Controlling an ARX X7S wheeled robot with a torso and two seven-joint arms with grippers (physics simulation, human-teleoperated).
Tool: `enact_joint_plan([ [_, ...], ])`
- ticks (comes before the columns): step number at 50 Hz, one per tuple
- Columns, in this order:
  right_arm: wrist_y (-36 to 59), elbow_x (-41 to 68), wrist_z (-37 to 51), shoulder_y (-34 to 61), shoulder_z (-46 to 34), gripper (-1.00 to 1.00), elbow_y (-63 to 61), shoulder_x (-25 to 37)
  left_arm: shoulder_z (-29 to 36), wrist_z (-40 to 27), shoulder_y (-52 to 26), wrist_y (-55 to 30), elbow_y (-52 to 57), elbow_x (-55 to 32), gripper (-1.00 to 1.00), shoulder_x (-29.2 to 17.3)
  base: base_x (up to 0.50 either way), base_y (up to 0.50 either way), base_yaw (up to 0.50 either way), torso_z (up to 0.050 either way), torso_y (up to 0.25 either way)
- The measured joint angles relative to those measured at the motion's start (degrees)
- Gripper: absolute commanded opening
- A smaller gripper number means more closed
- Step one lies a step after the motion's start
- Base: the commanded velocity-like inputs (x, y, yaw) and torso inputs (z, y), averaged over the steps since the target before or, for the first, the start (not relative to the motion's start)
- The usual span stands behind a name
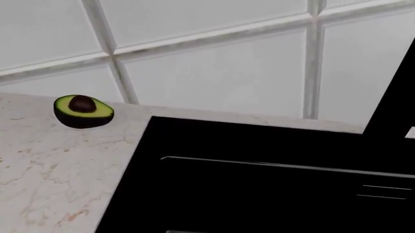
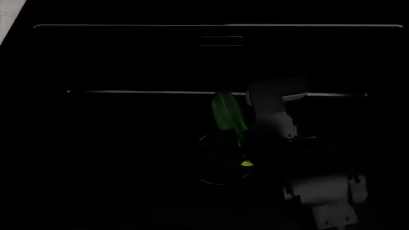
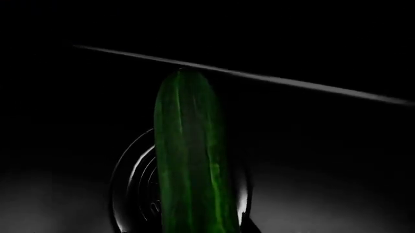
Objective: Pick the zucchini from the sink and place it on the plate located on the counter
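Observation:
The zucchini (image 2: 226, 114) is dark green with a yellow end. It lies in the black sink (image 2: 128, 57), its yellow end over the round drain (image 2: 217, 177). In the right wrist view the zucchini (image 3: 191, 155) runs away from the camera over the drain (image 3: 133, 189). My right gripper (image 3: 198, 229) is closed around its near end; one dark finger (image 3: 251, 227) shows beside it. My right arm (image 2: 275, 108) reaches into the basin. My left gripper's jaws do not show against the black sink (image 1: 259, 189). The plate is out of view.
A halved avocado (image 1: 83, 111) with a brown pit sits on the marble-look counter (image 1: 52, 174), left of the sink near the tiled wall (image 1: 214, 73). A black faucet part (image 1: 395, 97) crosses the edge of the left wrist view. A counter corner (image 2: 7, 17) shows in the head view.

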Motion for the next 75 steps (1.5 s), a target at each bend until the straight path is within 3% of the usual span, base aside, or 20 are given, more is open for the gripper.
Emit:
enact_joint_plan([
  [14, 15.1, 6.5, 6.3, -3.8, 7.3, -1.00, -23.2, 5.7, 0.0, 0.2, -0.2, 1.1, -0.8, -0.1, 1.00, 0.0, 0.00, 0.00, 0.00, 0.000, 0.000],
  [28, 23.4, 10.2, 10.2, -3.7, 13.5, -1.00, -34.1, 8.5, 0.2, 0.3, -0.4, 1.9, -1.6, -0.1, 1.00, -0.2, 0.00, 0.00, 0.00, 0.000, 0.000],
  [60, 29.4, 13.8, 17.1, -2.3, 22.3, -1.00, -41.9, 10.4, -0.5, -0.7, -0.2, 2.2, -1.0, -0.9, 1.00, -0.3, 0.00, 0.00, 0.00, 0.000, 0.000],
  [75, 28.7, 14.5, 18.1, -2.8, 22.5, -1.00, -41.6, 10.5, -1.0, -1.0, -0.3, 2.0, -1.2, -1.6, 1.00, -0.1, 0.00, 0.00, 0.00, 0.000, 0.235],
])
